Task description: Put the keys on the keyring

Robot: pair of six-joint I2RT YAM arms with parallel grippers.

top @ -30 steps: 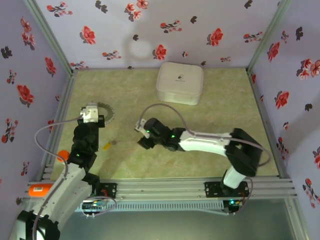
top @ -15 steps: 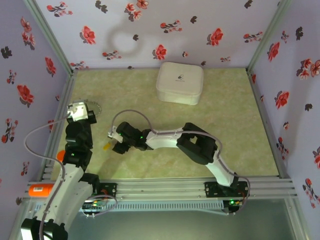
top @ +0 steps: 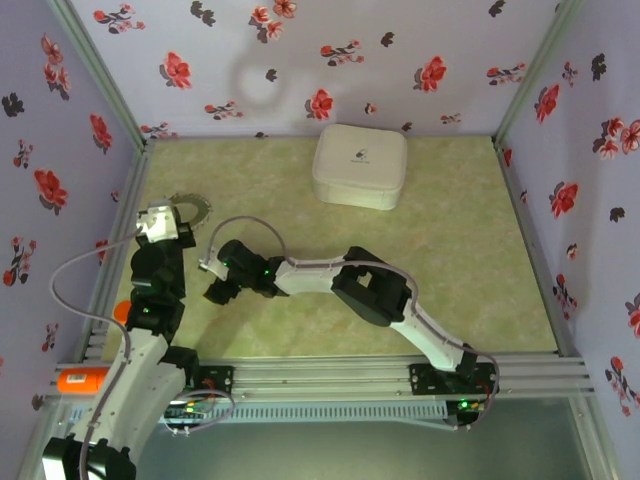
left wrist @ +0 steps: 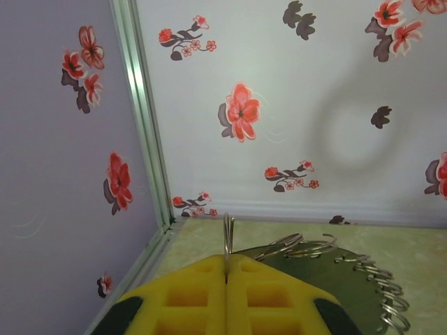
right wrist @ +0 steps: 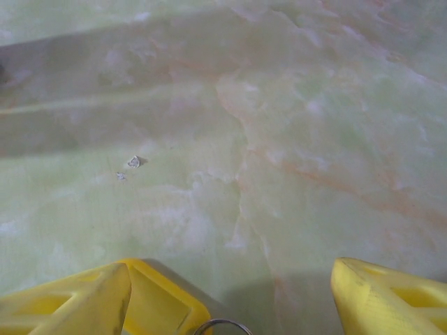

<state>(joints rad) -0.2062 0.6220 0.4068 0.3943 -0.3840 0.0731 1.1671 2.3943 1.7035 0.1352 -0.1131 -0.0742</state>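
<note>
The keyring is a dark flat loop with several thin metal rings along its edge. My left gripper is shut on one upright metal ring of it, near the left wall. From above, the keyring pokes out just beyond the left gripper. My right gripper reaches far left, low over the floor beside the left arm. Its yellow fingers stand wide apart, so the right gripper is open over a yellow-headed key. A small metal ring arc shows at the bottom edge between them. The key's yellow head shows by the left finger.
A white rounded box sits at the back of the floor. Flowered walls close in the left, back and right; the left wall is close beside the left gripper. The right arm's links stretch across the middle.
The right arm swept left from the middle to beside the left arm, covering the spot where a yellow-headed key lay, and its jaws widened. The left gripper shifted left and back with the keyring.
</note>
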